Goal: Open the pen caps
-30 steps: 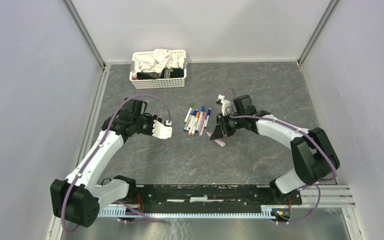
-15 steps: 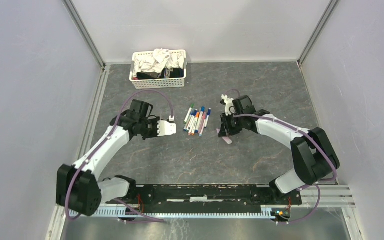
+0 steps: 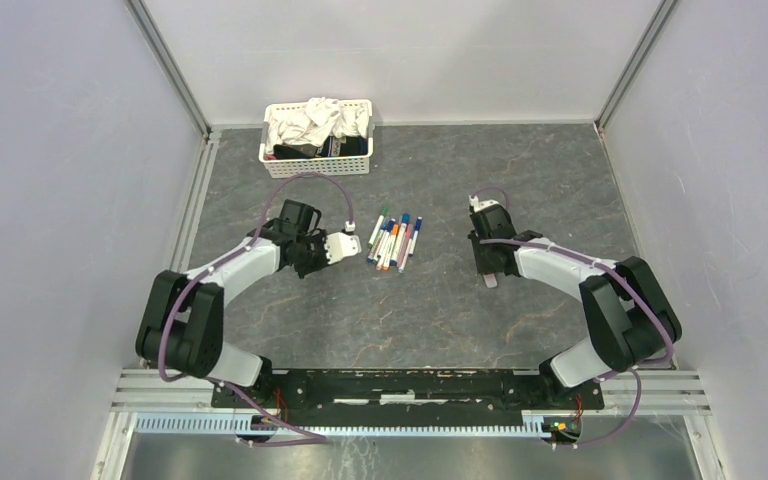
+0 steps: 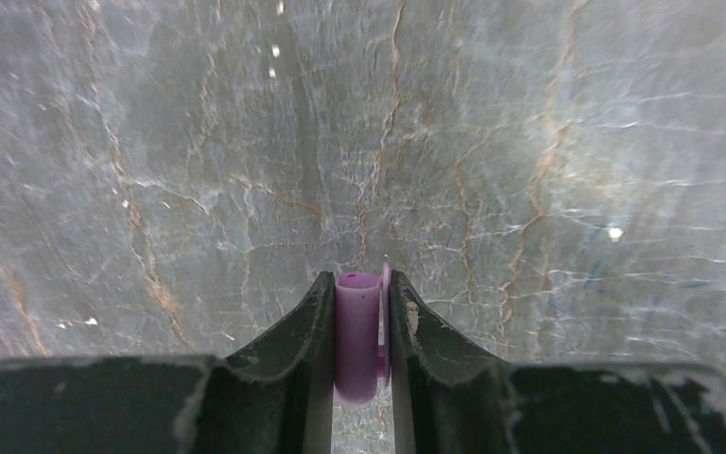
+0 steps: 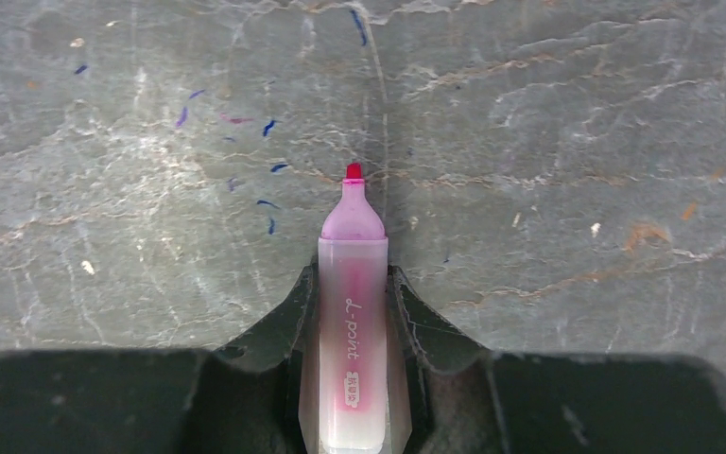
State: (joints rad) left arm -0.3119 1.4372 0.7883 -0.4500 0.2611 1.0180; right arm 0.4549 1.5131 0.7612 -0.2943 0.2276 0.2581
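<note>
My left gripper is shut on a short purple pen cap, which stands upright between the fingers just above the grey table. From above, the left gripper sits just left of a row of several pens with white barrels and coloured caps. My right gripper is shut on the wide lilac-pink pen; its cap is off and its red tip points towards the back. In the top view the right gripper is to the right of the row, with the pen's pink end showing below it.
A white basket of cloths stands at the back left. Small blue ink marks dot the table ahead of the right gripper. Grey walls and metal rails enclose the table on three sides.
The two grippers have drawn apart. The right one carried the pink pen rightward, away from the row. The left one came down towards the table with the purple cap.
</note>
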